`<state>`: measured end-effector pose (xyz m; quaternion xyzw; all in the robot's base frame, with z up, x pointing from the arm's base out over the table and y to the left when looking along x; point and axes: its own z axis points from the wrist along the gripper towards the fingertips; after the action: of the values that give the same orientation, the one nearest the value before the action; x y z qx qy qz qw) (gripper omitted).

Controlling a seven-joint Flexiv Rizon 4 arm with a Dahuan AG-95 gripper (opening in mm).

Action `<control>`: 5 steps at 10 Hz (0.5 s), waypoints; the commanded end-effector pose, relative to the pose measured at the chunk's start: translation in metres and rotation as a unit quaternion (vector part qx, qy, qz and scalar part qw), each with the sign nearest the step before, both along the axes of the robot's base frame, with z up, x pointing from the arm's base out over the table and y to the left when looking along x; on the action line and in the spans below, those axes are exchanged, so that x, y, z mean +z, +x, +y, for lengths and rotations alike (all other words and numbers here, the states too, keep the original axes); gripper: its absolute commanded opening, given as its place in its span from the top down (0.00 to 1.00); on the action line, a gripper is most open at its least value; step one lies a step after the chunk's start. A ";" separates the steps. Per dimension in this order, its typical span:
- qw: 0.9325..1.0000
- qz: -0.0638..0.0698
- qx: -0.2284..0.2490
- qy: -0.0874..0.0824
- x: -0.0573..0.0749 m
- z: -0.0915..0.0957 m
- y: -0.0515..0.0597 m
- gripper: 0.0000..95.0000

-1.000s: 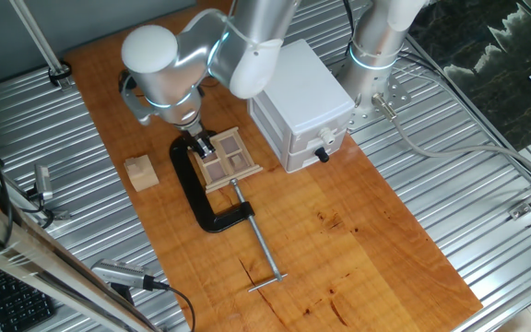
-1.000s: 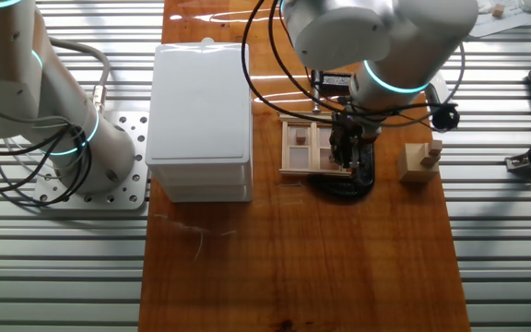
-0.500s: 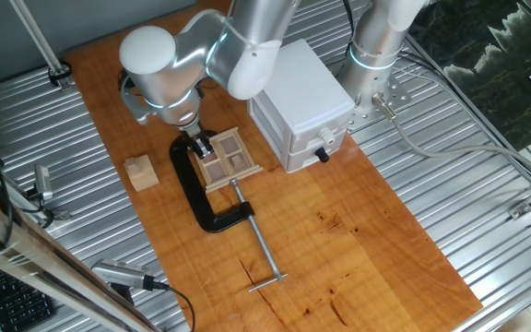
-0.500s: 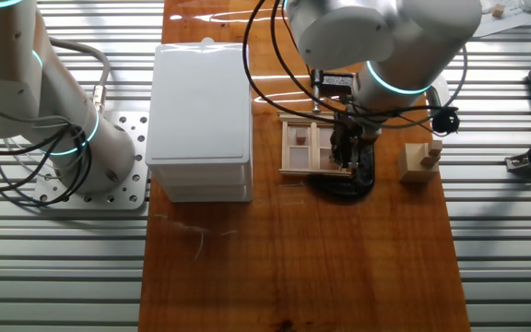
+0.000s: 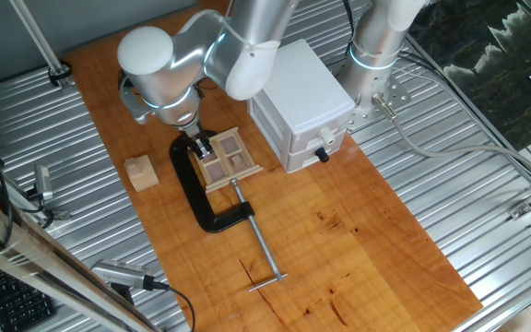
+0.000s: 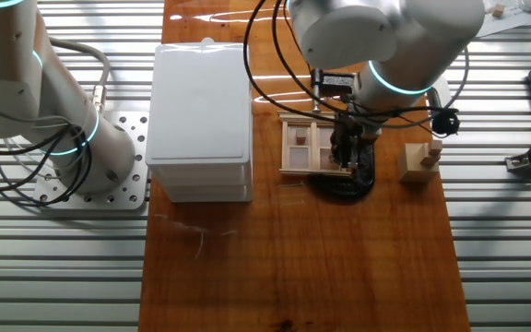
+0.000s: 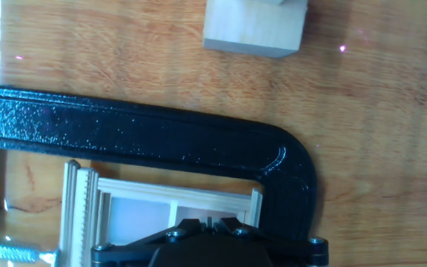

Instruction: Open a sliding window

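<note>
The sliding window [image 5: 228,159] is a small light-wood frame with brown panes, lying flat on the wooden table and held in a black C-clamp [image 5: 201,199]. It also shows in the other fixed view [image 6: 304,146] and, in part, at the bottom of the hand view [image 7: 154,202]. My gripper [image 5: 199,146] points straight down onto the window's edge on the clamp side, as the other fixed view [image 6: 346,152] also shows. In the hand view the gripper [image 7: 210,225] has its jaws nearly together around a thin peg on the window.
A white box [image 5: 302,92] with a black knob [image 5: 322,154] stands right beside the window. A wooden block with a smaller raised part on top sits left of the clamp. The clamp's long screw [image 5: 258,247] runs toward the table's front. A second arm's base [image 5: 373,74] stands behind the box.
</note>
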<state>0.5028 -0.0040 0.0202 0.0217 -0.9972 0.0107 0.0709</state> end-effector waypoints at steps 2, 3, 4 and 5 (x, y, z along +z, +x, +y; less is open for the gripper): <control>1.000 -0.010 0.000 0.000 0.001 -0.001 -0.002 1.00; 1.000 -0.011 0.000 0.000 0.001 -0.001 -0.002 1.00; 1.000 -0.011 -0.001 0.000 0.001 -0.001 -0.002 1.00; 1.000 -0.011 -0.001 0.001 0.001 -0.001 -0.002 1.00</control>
<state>0.5019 -0.0048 0.0205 0.0207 -0.9979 0.0099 0.0604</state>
